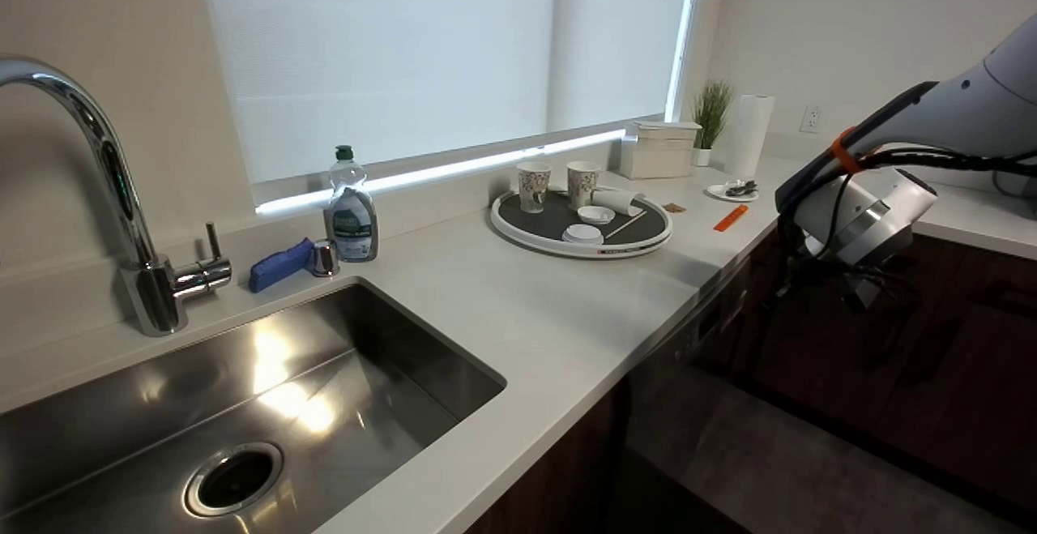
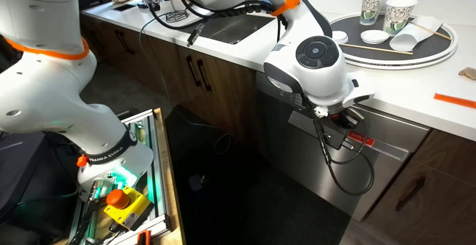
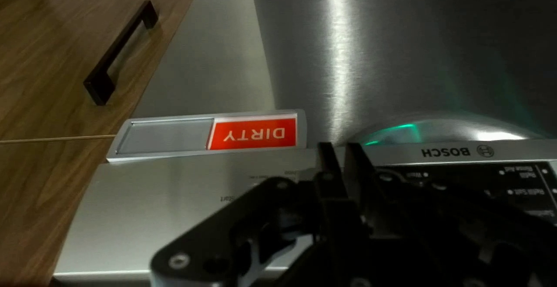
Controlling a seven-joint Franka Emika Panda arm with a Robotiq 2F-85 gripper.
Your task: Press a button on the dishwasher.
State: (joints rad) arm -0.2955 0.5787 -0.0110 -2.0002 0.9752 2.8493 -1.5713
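Observation:
The dishwasher has a brushed metal front, dark in places, and shows upside down in the wrist view. It also shows under the counter in an exterior view. Its control panel carries small print, a Start label, and a black display. A red DIRTY sign lies beside the panel edge. My gripper is in front of the panel, fingers nearly together with a narrow empty gap. It covers part of the print and display. I cannot tell whether the fingertips touch the panel.
The counter edge overhangs the dishwasher beside my wrist. Loose cables hang from the wrist. A round tray with paper cups stands on the counter above. A wooden cabinet with a dark handle adjoins the dishwasher.

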